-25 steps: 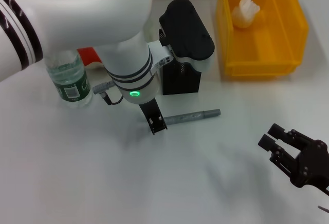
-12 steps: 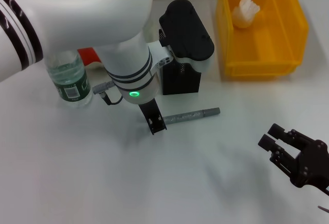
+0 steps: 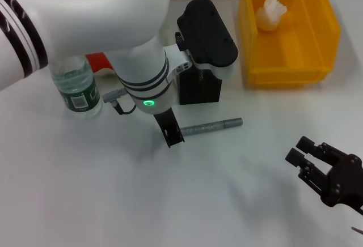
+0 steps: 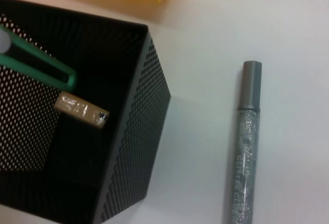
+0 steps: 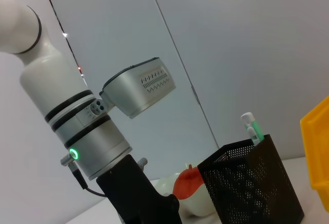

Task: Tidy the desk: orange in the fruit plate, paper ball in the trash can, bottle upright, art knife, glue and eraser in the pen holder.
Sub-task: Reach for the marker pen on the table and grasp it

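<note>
Not much here apart from the job stuff. There's a plain white desk top (image 3: 85, 201), and its widest bare patch runs from about 6 round to 9 o'clock. A few soft grey shadows (image 3: 249, 193) lie on it around 5. Behind the desk at 12 there's a pale grey panelled wall (image 5: 247, 39) with thin dark seams (image 5: 178, 54) between the panels.

The head camera looks steeply down on the desk (image 3: 85, 190) from above. The left wrist camera hangs close over the pen holder (image 4: 128, 147), facing straight down into it beside the glue (image 4: 248, 147). The right wrist camera sits low, facing sideways across the desk. All 3 views share the pen holder.
</note>
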